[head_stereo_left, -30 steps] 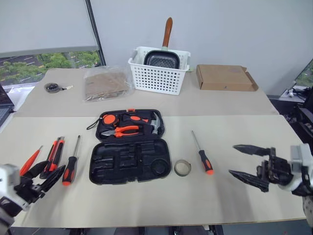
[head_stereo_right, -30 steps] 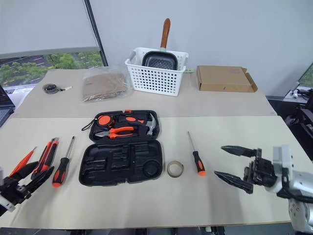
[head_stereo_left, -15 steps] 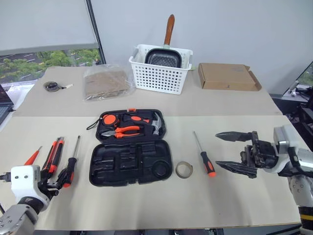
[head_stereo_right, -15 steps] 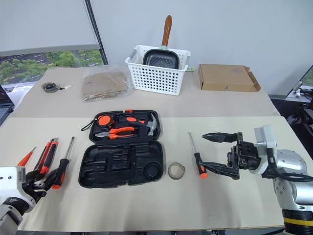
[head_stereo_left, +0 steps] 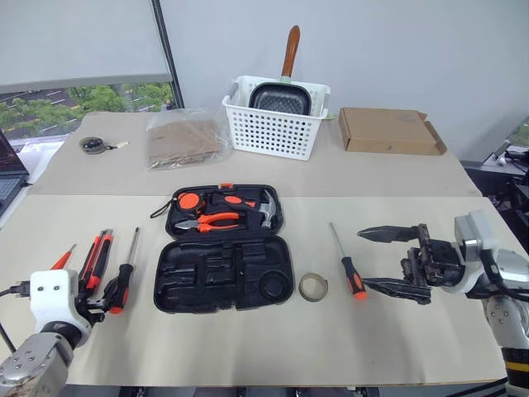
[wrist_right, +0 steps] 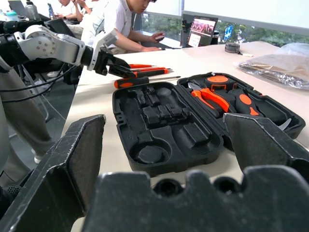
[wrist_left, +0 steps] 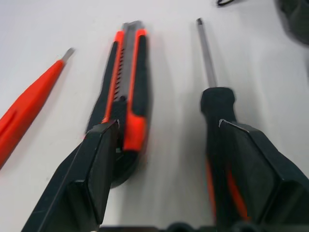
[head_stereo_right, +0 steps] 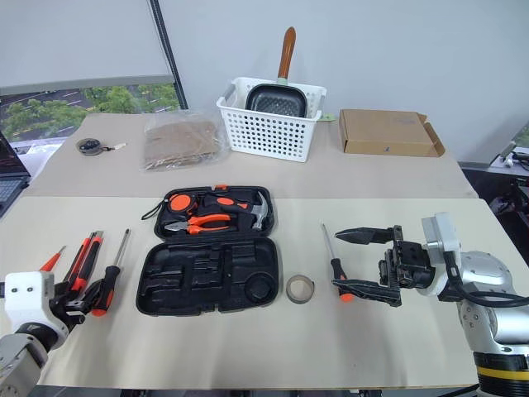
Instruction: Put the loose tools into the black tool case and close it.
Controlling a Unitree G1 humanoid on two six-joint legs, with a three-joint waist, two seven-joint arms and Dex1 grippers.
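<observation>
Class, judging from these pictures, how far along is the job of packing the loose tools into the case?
Done: the back half is packed; the black tool case lies open, its front recesses empty.
In hand: the open left gripper hangs over the utility knife and left screwdriver; the right gripper is open, holding nothing.
Left: slim orange tool, right screwdriver, tape ring, closing.

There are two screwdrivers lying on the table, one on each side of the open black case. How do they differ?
The left screwdriver lies beside the utility knife, with the left claw over its handle. The right screwdriver lies alone near the tape ring; the right claw, open, hovers just beside it. The left one's tip leans right, the right one's leans left. Both have black-orange handles and lie outside the tool case.
</observation>
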